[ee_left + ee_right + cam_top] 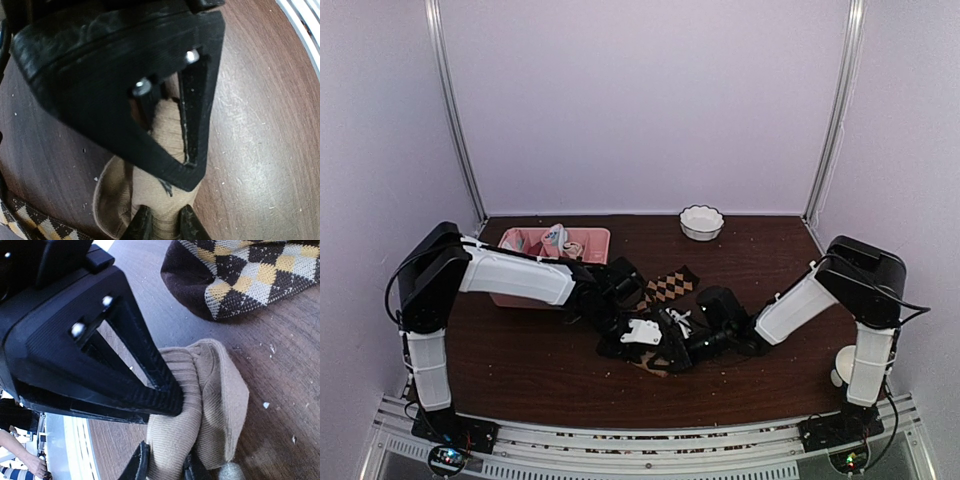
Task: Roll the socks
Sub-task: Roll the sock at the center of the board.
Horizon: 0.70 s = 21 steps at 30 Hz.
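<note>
With the tan sock [220, 390] bunched at 6 o'clock of the argyle sock [670, 287], the left gripper [162, 225] pinches it while the right gripper [165, 465] straddles it, how firmly I cannot tell, so a slack hold could let the springy roll unfurl

Tan sock [150, 197] inside the left claw [165, 227]

Ribbed knit tan sock [175, 430], soft argyle sock [240, 275], scuffed wood table [260, 125]
</note>
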Motion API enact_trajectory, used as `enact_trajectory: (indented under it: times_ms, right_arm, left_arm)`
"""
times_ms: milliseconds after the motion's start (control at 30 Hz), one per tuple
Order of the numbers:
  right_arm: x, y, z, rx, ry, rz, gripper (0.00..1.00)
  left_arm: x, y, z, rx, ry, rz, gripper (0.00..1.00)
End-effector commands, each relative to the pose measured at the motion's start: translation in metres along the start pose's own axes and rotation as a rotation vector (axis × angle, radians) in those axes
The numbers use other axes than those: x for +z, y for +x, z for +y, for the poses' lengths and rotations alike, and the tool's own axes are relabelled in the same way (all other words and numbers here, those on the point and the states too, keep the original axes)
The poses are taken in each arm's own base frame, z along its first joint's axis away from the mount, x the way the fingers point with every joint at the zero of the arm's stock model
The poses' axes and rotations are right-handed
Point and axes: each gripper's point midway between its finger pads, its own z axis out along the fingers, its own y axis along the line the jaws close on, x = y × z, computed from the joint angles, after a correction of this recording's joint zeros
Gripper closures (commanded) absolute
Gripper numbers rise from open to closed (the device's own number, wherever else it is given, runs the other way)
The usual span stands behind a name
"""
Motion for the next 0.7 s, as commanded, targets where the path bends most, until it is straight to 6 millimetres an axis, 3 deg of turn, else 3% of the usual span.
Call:
enact_trajectory:
  times_ms: [0, 133, 300, 533, 667]
  right_arm:
    - [-0.023, 0.136, -0.076, 0.32, 0.299, 0.365, 0.77]
    - [-0.033, 0.119, -0.07, 0.248, 0.307, 0.29, 0.7]
    - [-0.046, 0.084, -0.051, 0.127, 0.286, 0.15, 0.62]
    - [-0.061, 0.084, -0.061, 0.074, 0.369, 0.109, 0.63]
    - [-0.091, 0.06, -0.059, -0.018, 0.454, -0.102, 0.6]
  left_arm:
    - [0.03, 0.064, -0.042, -0.097, 0.188, 0.213, 0.79]
    - [0.038, 0.072, -0.049, -0.114, 0.236, 0.246, 0.8]
    - [0.041, 0.072, -0.054, -0.132, 0.285, 0.253, 0.85]
    - [0.042, 0.069, -0.06, -0.172, 0.366, 0.255, 0.85]
    - [0.041, 0.065, -0.067, -0.224, 0.439, 0.233, 0.85]
